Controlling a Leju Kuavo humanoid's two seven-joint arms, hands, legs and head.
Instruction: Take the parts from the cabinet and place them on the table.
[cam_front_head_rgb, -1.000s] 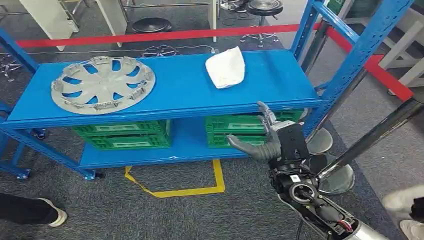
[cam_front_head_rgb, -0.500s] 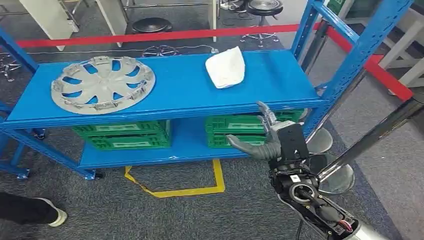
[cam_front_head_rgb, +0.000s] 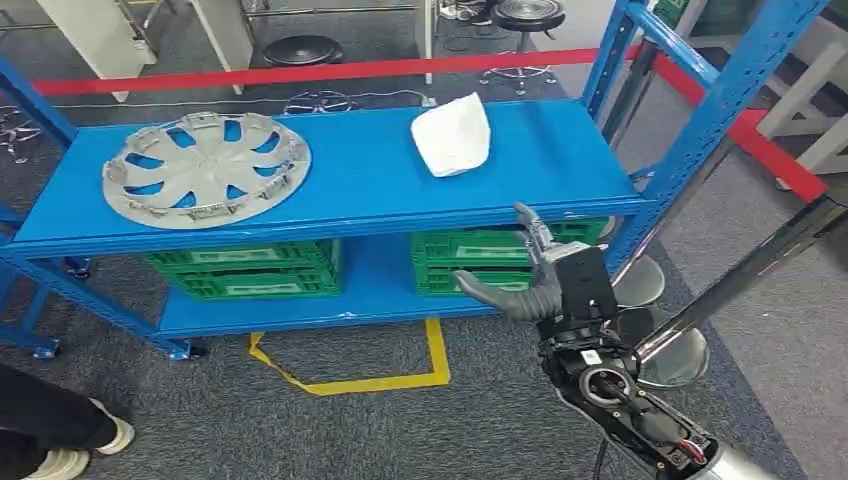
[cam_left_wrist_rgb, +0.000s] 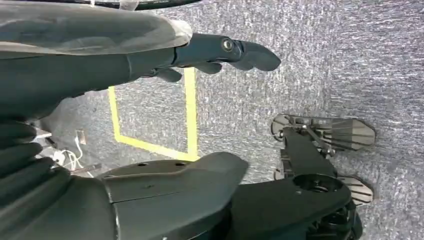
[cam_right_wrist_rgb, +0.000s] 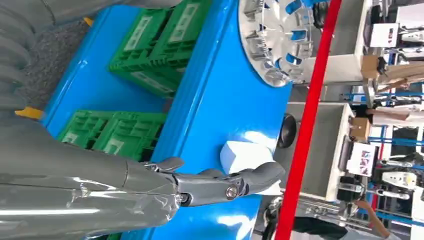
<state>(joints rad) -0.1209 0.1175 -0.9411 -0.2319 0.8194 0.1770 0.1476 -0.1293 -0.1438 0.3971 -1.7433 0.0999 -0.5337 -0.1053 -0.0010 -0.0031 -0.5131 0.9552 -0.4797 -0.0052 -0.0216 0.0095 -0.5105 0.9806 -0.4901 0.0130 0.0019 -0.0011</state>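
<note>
Blue steel cabinet (cam_front_head_rgb: 380, 190) carries the silver hubcap (cam_front_head_rgb: 206, 167) at its top shelf's left and the white part (cam_front_head_rgb: 452, 135) toward the right. My right hand (cam_front_head_rgb: 535, 280) hovers empty before the shelf edge, fingers spread; my left hand (cam_left_wrist_rgb: 150, 55) hangs empty over the carpet.

Empty right hand (cam_right_wrist_rgb: 150, 185) fingers (cam_right_wrist_rgb: 250, 177) extended over blue shelf (cam_right_wrist_rgb: 220, 110).

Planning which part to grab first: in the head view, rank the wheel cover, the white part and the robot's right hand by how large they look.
1. wheel cover
2. right hand
3. white part
</note>
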